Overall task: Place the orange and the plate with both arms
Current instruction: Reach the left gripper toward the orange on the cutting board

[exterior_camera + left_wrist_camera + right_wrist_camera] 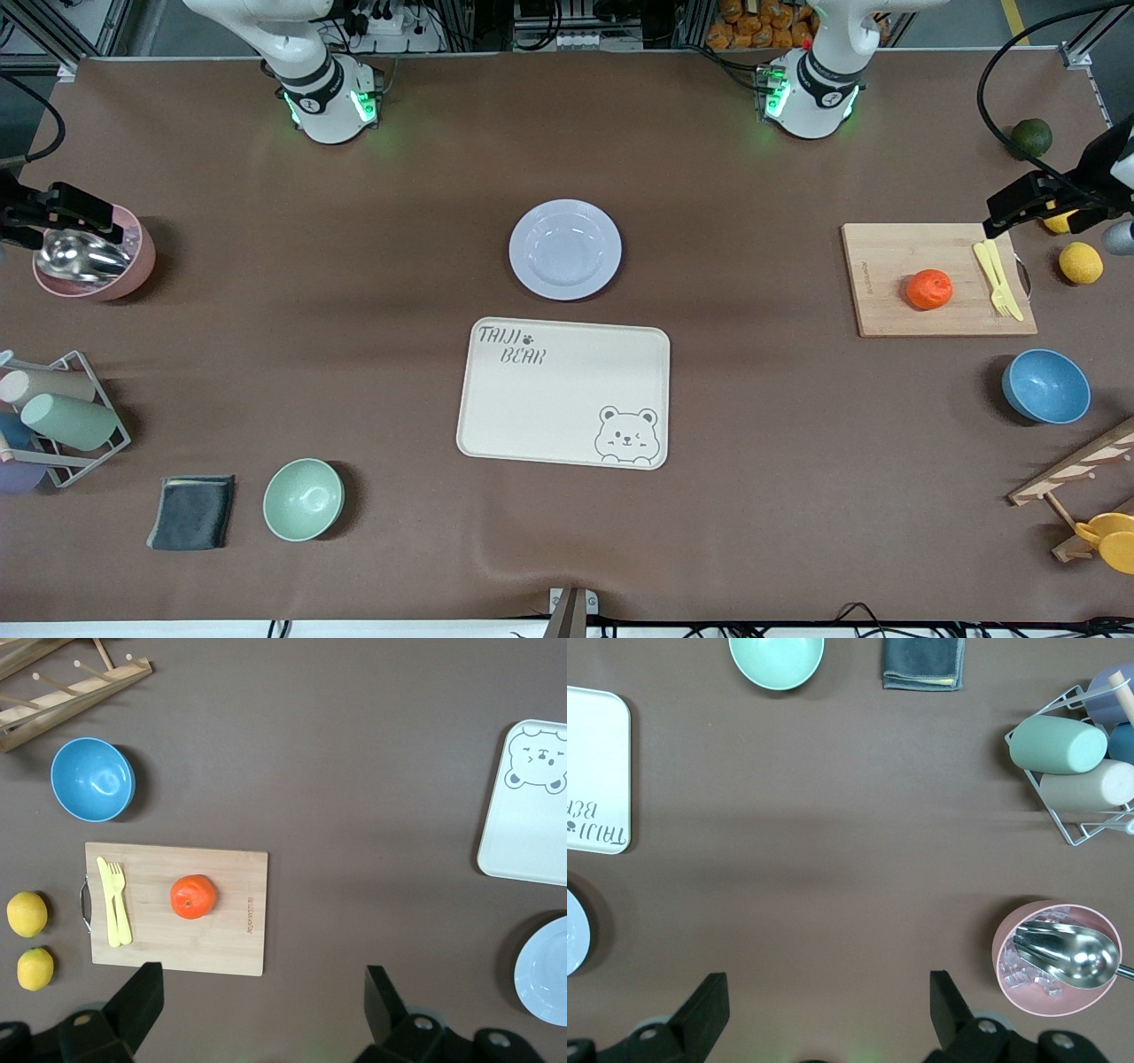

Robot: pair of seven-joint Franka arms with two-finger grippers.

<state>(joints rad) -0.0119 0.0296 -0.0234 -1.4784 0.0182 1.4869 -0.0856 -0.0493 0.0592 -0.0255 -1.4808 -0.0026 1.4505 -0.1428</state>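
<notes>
I see the brown surface (753, 496) with the plate (565, 249) mid-table, just farther than the bear tray (564, 392). The orange (928, 290) sits on the cutting board (895, 306). Left gripper (263, 997) and right gripper (828, 1001) hang with fingers wide, holding nothing.

I see a cream bear tray (563, 392) mid-surface. Bamboo cutting board (937, 279) toward the left arm's end, yellow fork and knife (998, 277) on it, blue bowl (1045, 386) nearer the camera. Right arm's end: pink bowl (93, 255) holding a steel scoop (81, 254), mint bowl (303, 499), grey cloth (191, 511).
</notes>
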